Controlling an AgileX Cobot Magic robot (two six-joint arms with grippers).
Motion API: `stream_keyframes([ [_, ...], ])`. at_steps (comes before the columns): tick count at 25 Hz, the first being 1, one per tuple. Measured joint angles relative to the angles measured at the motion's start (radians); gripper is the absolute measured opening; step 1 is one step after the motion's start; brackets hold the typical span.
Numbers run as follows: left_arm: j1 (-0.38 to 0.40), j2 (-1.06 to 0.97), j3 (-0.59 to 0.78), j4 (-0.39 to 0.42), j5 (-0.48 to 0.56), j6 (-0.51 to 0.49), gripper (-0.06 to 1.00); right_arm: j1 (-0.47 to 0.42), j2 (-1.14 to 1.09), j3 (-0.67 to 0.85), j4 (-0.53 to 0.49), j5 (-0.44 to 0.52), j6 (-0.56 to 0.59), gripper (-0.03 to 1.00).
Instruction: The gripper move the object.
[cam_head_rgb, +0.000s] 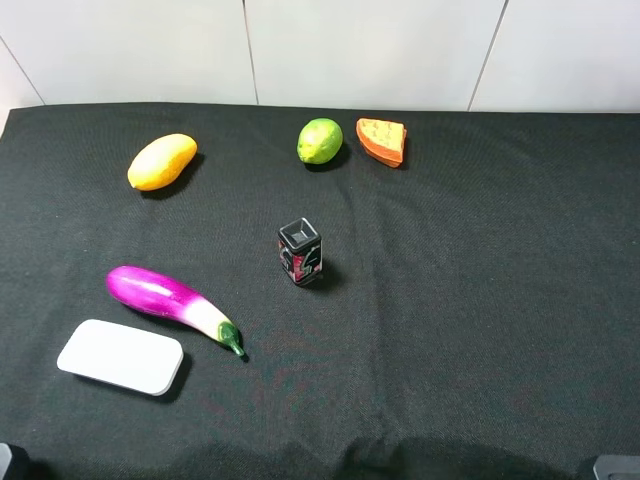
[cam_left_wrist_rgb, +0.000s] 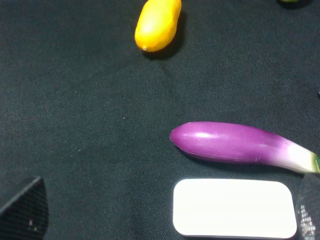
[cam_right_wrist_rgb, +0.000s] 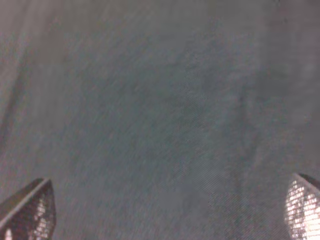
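The purple eggplant (cam_head_rgb: 168, 303) lies on the black cloth at the front left, its green stem tip pointing to the front right. In the left wrist view the eggplant (cam_left_wrist_rgb: 235, 143) lies ahead of my left gripper (cam_left_wrist_rgb: 165, 215), which is open and empty, its fingertips (cam_left_wrist_rgb: 25, 210) spread wide and apart from the eggplant. My right gripper (cam_right_wrist_rgb: 167, 210) is open and empty over bare black cloth. In the high view only small bits of the arms show at the bottom corners.
A flat white rounded block (cam_head_rgb: 121, 356) lies just in front of the eggplant, also in the left wrist view (cam_left_wrist_rgb: 232, 207). A yellow mango (cam_head_rgb: 162, 161) is at the back left. A green lime (cam_head_rgb: 319, 140) and an orange wedge (cam_head_rgb: 382, 140) are at the back. A small black box (cam_head_rgb: 300, 252) stands mid-table.
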Motion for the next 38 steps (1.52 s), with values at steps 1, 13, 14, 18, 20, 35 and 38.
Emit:
stream_keyframes([
  [1, 0.0, 0.0, 0.0, 0.0, 0.0, 0.0, 0.98, -0.034, -0.041, 0.006, 0.0, -0.011, 0.0, 0.69],
  [13, 0.0, 0.0, 0.0, 0.0, 0.0, 0.0, 0.98, -0.27, -0.323, 0.135, -0.002, -0.14, 0.0, 0.69],
  [14, 0.0, 0.0, 0.0, 0.0, 0.0, 0.0, 0.98, -0.272, -0.325, 0.135, -0.002, -0.142, 0.0, 0.69],
  [18, 0.0, 0.0, 0.0, 0.0, 0.0, 0.0, 0.98, -0.272, -0.327, 0.137, -0.002, -0.144, 0.0, 0.69],
  [20, 0.0, 0.0, 0.0, 0.0, 0.0, 0.0, 0.98, -0.272, -0.327, 0.138, -0.002, -0.15, -0.001, 0.69],
  [35, 0.0, 0.0, 0.0, 0.0, 0.0, 0.0, 0.98, -0.272, -0.327, 0.149, -0.002, -0.166, -0.005, 0.69],
  [38, 0.0, 0.0, 0.0, 0.0, 0.0, 0.0, 0.98, -0.272, -0.327, 0.149, -0.002, -0.166, -0.005, 0.69],
])
